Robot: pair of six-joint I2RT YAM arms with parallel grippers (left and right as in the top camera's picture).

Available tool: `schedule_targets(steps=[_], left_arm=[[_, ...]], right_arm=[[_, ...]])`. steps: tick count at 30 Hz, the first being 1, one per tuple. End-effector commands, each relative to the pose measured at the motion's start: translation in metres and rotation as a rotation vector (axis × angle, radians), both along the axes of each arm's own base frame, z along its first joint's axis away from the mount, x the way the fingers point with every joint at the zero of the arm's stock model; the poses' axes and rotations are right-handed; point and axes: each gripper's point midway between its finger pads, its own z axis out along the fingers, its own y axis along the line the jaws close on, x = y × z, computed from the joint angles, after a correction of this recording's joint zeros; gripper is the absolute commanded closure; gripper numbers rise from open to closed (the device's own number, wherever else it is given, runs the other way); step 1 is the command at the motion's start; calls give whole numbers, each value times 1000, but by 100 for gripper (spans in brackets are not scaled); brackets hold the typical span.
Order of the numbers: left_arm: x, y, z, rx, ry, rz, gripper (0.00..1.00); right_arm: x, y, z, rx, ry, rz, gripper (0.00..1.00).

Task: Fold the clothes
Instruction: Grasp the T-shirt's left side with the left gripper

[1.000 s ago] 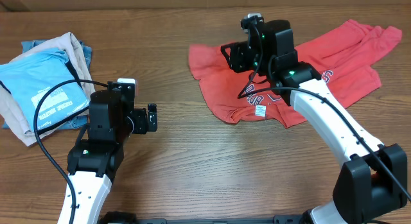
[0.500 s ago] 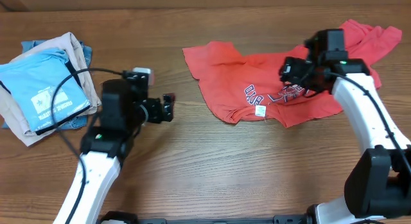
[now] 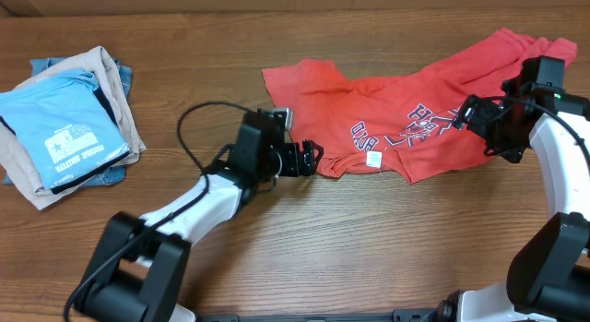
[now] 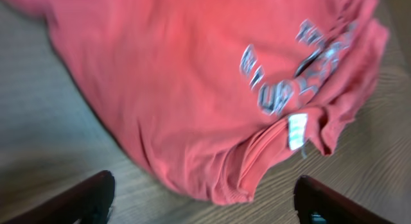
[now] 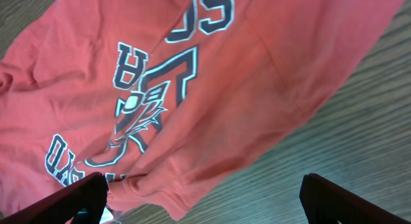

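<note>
Left gripper [image 3: 312, 161]: fingers spread wide, nothing pinched. In the left wrist view the two fingertips [image 4: 96, 192] sit at the bottom corners, and the near edge of the shirt [image 4: 192, 89] lies on the table [image 4: 58, 140] in the gap ahead of them. From overhead, the tips are just beside that near edge, left of the white tag [image 3: 374, 160]. They do not touch the cloth. The left arm reaches in low from the front-left.

Right gripper [image 3: 468, 113]: fingers also spread wide, holding nothing. The right wrist view shows both fingertips [image 5: 80, 195] at the bottom corners, with the lettering [image 5: 148, 89] and bare red cloth between and beyond them. From overhead, it sits over the right part of the shirt, at the right end of the lettering [image 3: 419, 124]. Cannot tell whether it touches the cloth. The right arm comes in from the right edge.

Shirt [image 3: 369, 96]: coral red, unfolded, lying rumpled on the far right half of the table [image 3: 369, 248]. The chest print faces up. One part trails toward the table centre and another bunches at the far right corner. The tag is at the near edge, below the print.

Pile [image 3: 92, 68]: folded garments at far left with a light blue tee [image 3: 55, 128] on top, well apart from both grippers.
</note>
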Motion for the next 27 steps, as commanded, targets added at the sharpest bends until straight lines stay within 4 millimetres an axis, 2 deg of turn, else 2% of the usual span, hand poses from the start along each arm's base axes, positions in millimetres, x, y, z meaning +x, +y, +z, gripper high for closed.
schedule_targets(steps=[1,5,6,9,12,16,20,22,25,27], left_arm=[[-7,-12,-20,-67,155,81,14],[-11,-16,-36,-82,234,132,18],[-11,-18,-38,-86,237,135,22],[-8,-21,-41,-95,228,134,42],[-5,-22,-44,-101,223,141,43],[-10,-23,-58,-88,263,161,47],[-11,-23,-63,-84,275,169,56],[-8,-24,-60,-92,260,169,65],[-2,-25,-56,-101,229,175,96],[5,-23,-52,-110,202,184,96]], right_arm=[[3,-5,18,-20,-50,-8,0],[3,-5,18,-20,-50,-8,0],[3,-5,18,-20,-50,-8,0],[3,-5,18,-20,-49,-8,0],[2,-5,18,-19,-45,-8,0],[1,-4,18,-17,-41,-8,0],[1,-4,18,-17,-41,-8,0],[1,-4,18,-17,-41,-8,0],[1,-5,18,-18,-41,-8,0],[1,-4,18,-17,-40,-8,0]])
